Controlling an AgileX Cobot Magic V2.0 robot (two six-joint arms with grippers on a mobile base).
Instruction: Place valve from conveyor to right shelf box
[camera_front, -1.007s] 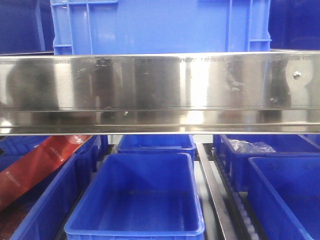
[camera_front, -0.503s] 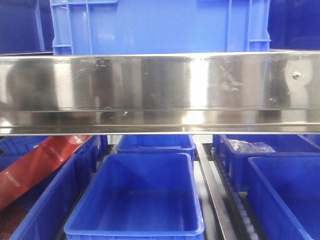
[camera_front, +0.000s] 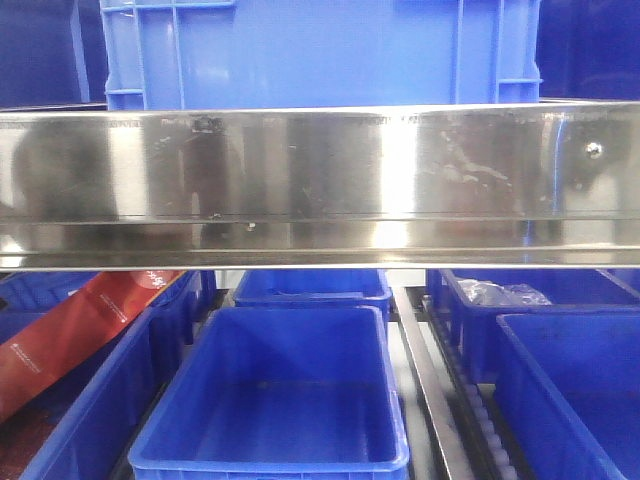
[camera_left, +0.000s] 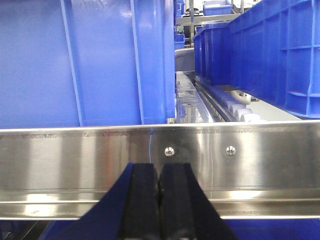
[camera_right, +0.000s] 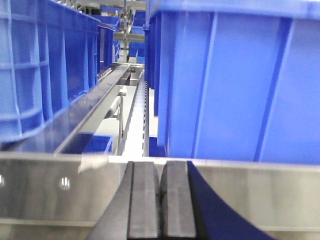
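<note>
2 end effectors show, 1 in each wrist view, and both have their black pads pressed flat together with nothing between them: the left end effector (camera_left: 159, 200) and the right end effector (camera_right: 161, 200) are each closed and empty. both sit low, just in front of a shiny steel shelf rail (camera_front: 320, 180), pointing straight into the rack. my reading is that they are parked there in a tucked, neutral pose rather than reaching for anything.

neither the valve nor the conveyor appears in any view, so where the valve lies, which way its lever points and how its long axis runs cannot be told. as a judgement, the pick has not begun, and the belt must be somewhere outside what these cameras face.

the front view looks under the rail at a lower shelf level of blue bins. an open blue box (camera_front: 275, 400) sits centre, seemingly bare inside. a second blue box (camera_front: 570, 390) lies to its right across a roller track (camera_front: 430, 390), and further back a bin holds a clear plastic bag (camera_front: 505, 293). at the left, a red packet (camera_front: 70, 335) leans slantwise across another bin. above the rail stands a large blue crate (camera_front: 320, 50).

the bins are set in lanes on rollers, probably so they slide front to back. the right-hand box looks like the likely target, though that is only a guess.
</note>
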